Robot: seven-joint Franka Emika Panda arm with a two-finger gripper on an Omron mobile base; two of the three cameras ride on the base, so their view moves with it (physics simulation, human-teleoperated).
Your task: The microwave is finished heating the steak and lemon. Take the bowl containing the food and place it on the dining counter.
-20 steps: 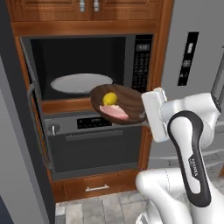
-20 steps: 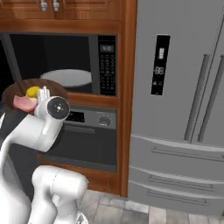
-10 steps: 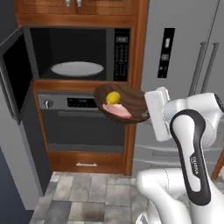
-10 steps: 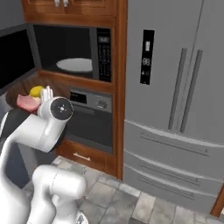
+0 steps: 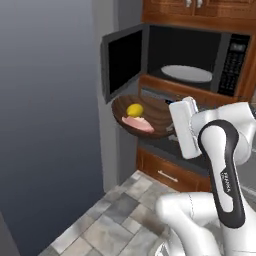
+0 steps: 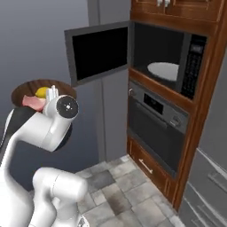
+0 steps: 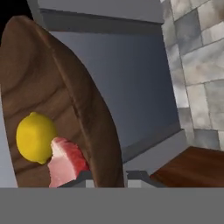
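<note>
My gripper (image 7: 109,177) is shut on the rim of the dark brown wooden bowl (image 7: 52,83), one fingertip on each side of the rim. In the bowl lie the yellow lemon (image 7: 35,137) and the pinkish steak (image 7: 65,164). From the left base view, the bowl (image 5: 152,112) hangs in the air left of my hand, carrying the lemon (image 5: 134,110) and steak (image 5: 138,124). The microwave (image 5: 230,55) stands behind with its door (image 5: 125,62) swung open. In the right base view, the bowl (image 6: 24,91) sits at the far left. The dining counter is out of view.
A white turntable plate (image 5: 186,73) lies inside the microwave. Below it sits a knobbed oven (image 6: 157,126) above a wooden drawer (image 5: 167,175). A grey wall (image 5: 50,100) stands to the left, a grey fridge front (image 6: 208,195) at lower right, and a tiled floor (image 5: 105,220) below.
The whole picture has shifted, so the base has moved: the microwave and oven slid right and the grey wall came in at left. The bowl stays in my shut gripper.
</note>
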